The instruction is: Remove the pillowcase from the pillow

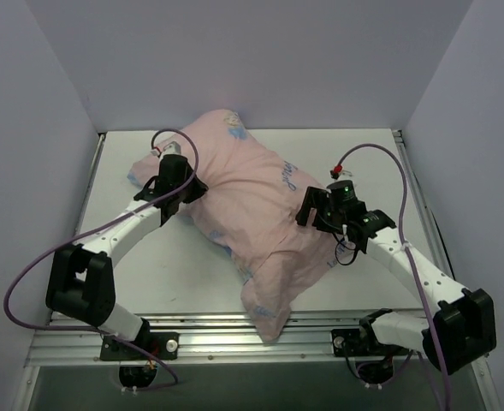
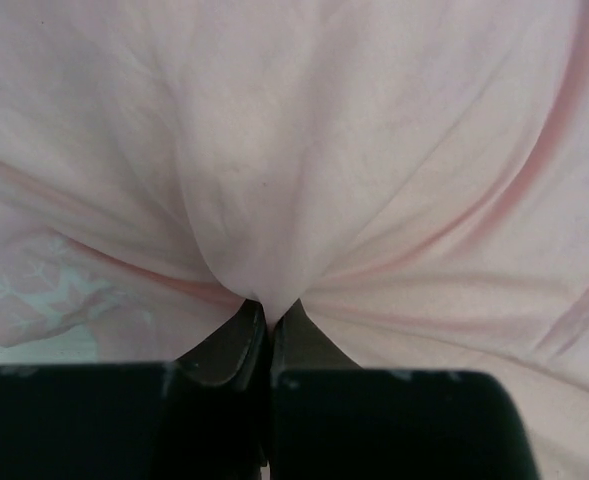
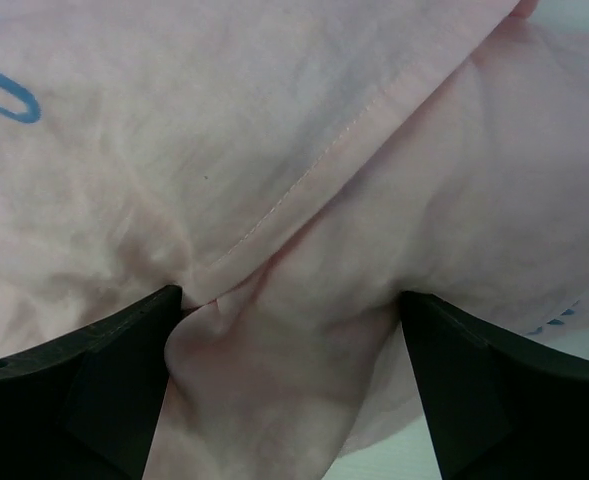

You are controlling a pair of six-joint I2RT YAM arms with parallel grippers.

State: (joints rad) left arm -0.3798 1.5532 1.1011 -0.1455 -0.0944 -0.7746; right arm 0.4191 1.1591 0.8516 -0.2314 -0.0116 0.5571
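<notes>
Left end effector (image 2: 270, 335): fingers pressed together, pinching a fold of the pillowcase (image 1: 252, 201), probably to anchor that side. Pillowcase lies pink side up, diagonally across the tabletop (image 1: 179, 257), and looks plump. Pillow not visible, presumably inside. Right end effector (image 3: 292, 300): 2 fingers spread apart astride a hemmed seam, not gripping.

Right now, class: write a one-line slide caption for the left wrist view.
The left gripper, shut, pinches a fold of the thin pale pink fabric pillowcase, creases fanning outward.
</notes>
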